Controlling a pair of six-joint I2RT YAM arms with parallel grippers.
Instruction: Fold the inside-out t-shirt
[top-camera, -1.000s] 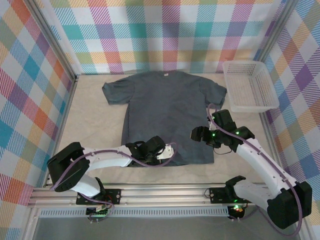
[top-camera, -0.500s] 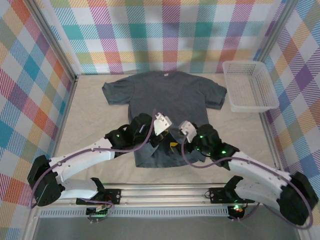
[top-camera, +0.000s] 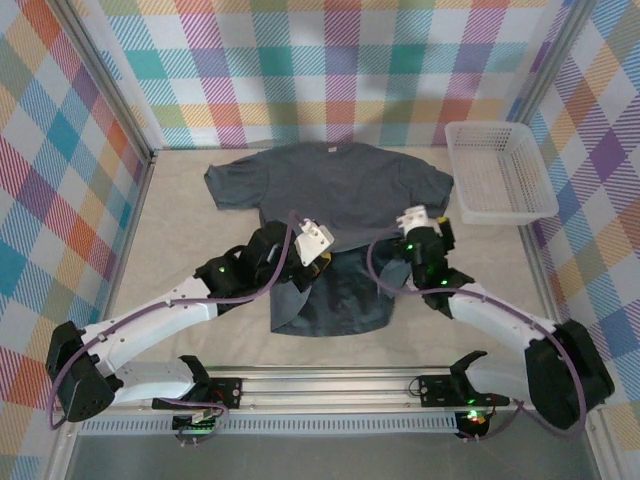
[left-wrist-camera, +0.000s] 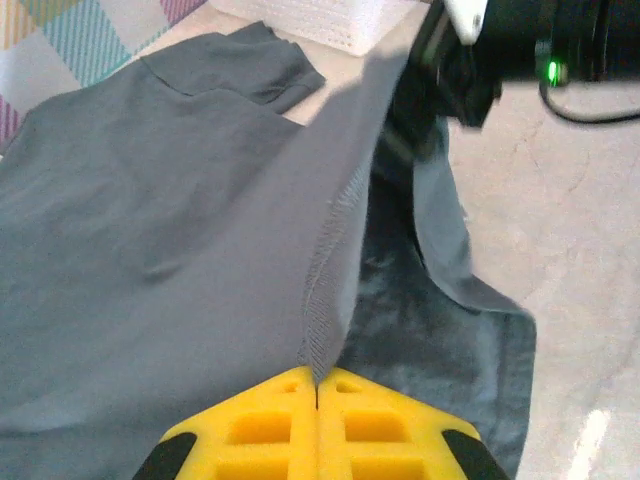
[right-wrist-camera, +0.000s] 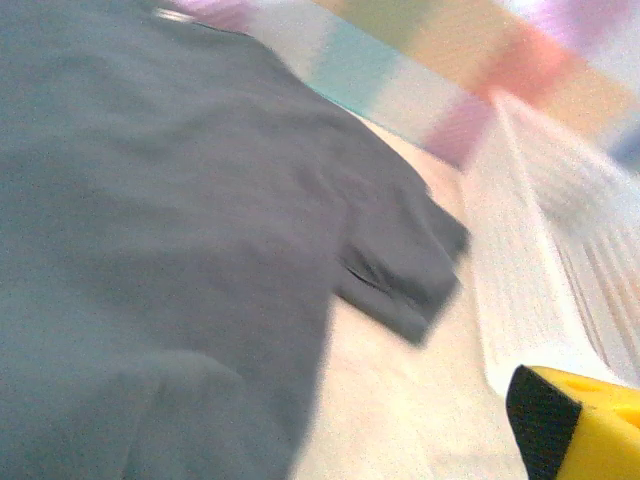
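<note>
1. The inside-out t-shirt (top-camera: 340, 185) lies mid-table, its hem lifted over its lower part.
2. The left wrist view makes plain the left gripper (left-wrist-camera: 317, 385) pinching the hem seam.
3. Right gripper (top-camera: 428, 228): it is spread.
4. The collar tag (top-camera: 328, 149) is too small to read; the white basket (top-camera: 500, 175) sits far right.

the inside-out t-shirt (top-camera: 340, 190) is showing as soft, matt, wrinkly cloth, its stitched hem ridging between the left gripper's (left-wrist-camera: 317, 385) matt yellow pads (left-wrist-camera: 262, 430). at 2 o'clock the basket (top-camera: 497, 216) is looking like white plastic mesh. the table (top-camera: 190, 250) is lying pale and matt. at 6 o'clock a metal rail (top-camera: 330, 385) is gleaming dully.
</note>
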